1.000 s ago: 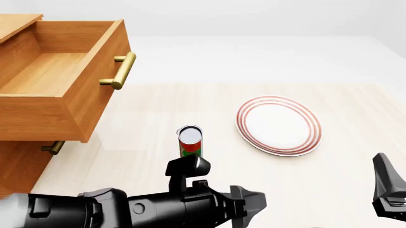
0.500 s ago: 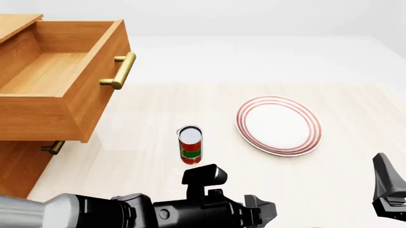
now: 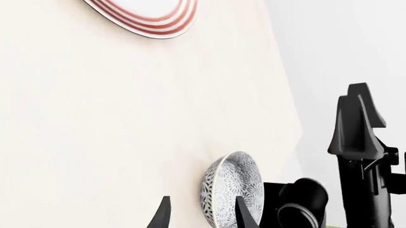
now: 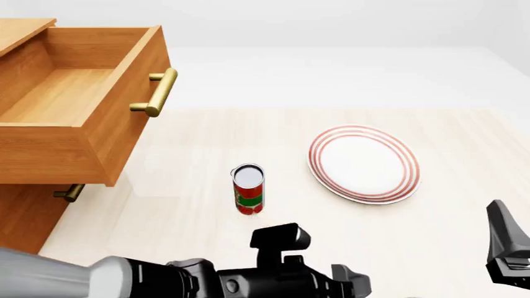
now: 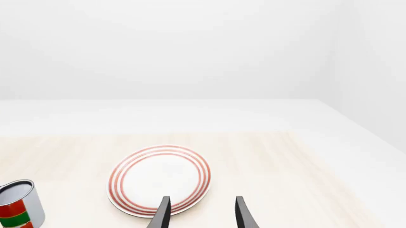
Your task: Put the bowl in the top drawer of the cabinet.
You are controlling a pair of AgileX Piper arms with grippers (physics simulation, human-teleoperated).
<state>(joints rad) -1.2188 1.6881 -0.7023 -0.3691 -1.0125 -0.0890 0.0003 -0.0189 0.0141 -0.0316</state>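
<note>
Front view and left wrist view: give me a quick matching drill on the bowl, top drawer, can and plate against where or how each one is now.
Things:
1. bowl
2. top drawer
3. can
4. plate

States:
A. pulled open, nothing inside
B. lying flat, red rings round its rim
C. upright between cabinet and plate
D. just ahead of the left pincer

Pairs: 1-D, 2-A, 3-C, 4-B
</note>
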